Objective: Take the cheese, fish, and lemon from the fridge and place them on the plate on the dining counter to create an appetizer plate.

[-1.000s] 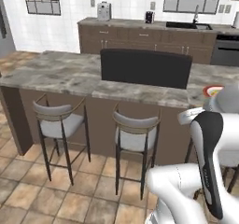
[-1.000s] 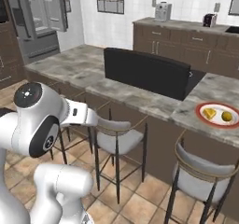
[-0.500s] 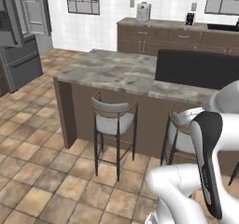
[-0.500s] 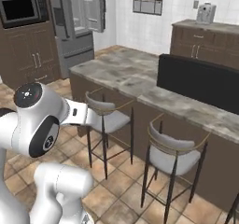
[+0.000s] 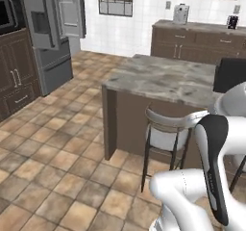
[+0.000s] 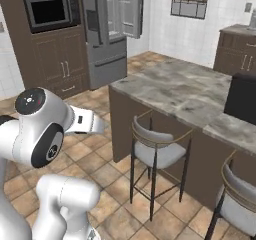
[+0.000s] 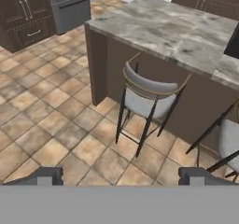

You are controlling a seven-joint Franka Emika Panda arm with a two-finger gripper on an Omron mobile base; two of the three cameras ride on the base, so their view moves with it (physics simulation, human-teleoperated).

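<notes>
Tiled kitchen floor lies between the robot and the fridge (image 5: 53, 28), which stands against the far wall, well apart from the near corner of the dining counter (image 5: 163, 78), with one door swung out. The step in hand looks like the drive over to the fridge for another item; none of the foods and no plate can be made out from here. The gripper (image 7: 121, 175) hangs spread wide with nothing between its tips, pointed down at the floor and a grey stool (image 7: 149, 94) tucked against the counter's side.

To do this well, the base should pass wide of the counter's near corner and the stool's legs, then face the fridge squarely. The stool is the closest obstacle. Open floor runs from that corner across to the fridge, giving ample room. The dark cabinets with the microwave (image 6: 50, 11) beside the fridge narrow the final approach, as does the open door.
</notes>
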